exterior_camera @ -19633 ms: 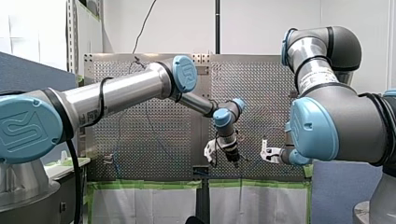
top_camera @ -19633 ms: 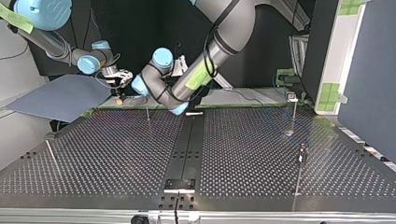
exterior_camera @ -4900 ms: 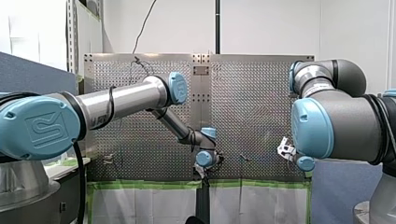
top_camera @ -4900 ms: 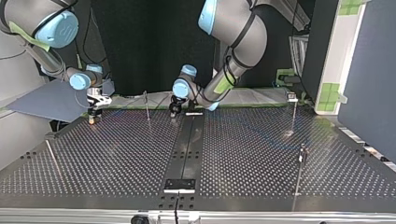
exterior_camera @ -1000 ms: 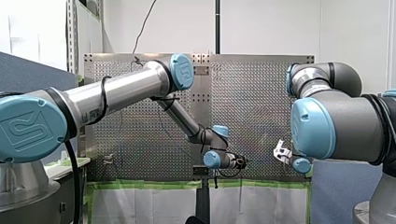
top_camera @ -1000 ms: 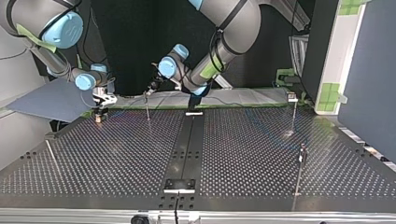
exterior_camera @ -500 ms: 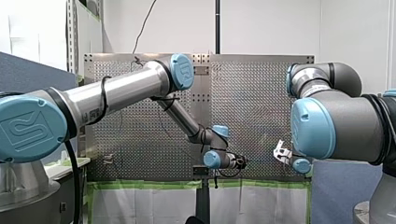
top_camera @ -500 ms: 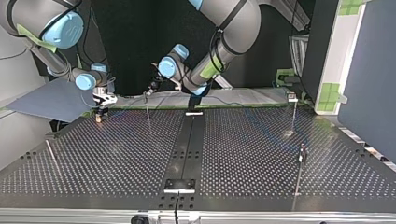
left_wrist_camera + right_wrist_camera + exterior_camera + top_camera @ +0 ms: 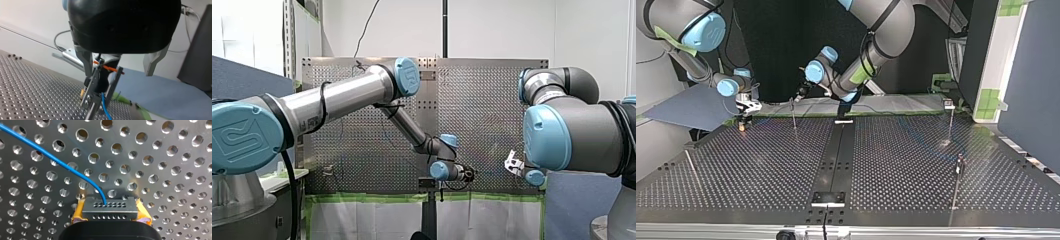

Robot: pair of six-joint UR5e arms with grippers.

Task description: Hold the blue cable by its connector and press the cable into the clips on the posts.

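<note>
Both pads (image 9: pixel 78 213) of my right gripper (image 9: pixel 110 214) clamp the connector (image 9: pixel 110 207); my left gripper (image 9: pixel 118 73) gapes; blue cable (image 9: pixel 62 163) tension could yank it free.

Perf. table (image 9: pixel 761 165), grey-blue board (image 9: pixel 691 106)

Left arm (image 9: pixel 337 97) & right arm (image 9: pixel 572 135): silver tubes, grey joints, lt-blue caps w/ embossed logo. Black cable loops round left arm. Right gripper (image 9: pixel 110 211) pads (image 9: pixel 78 213) yellow.

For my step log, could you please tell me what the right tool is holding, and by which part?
The right tool holds the blue cable by its connector, pinched between the yellow pads.
</note>
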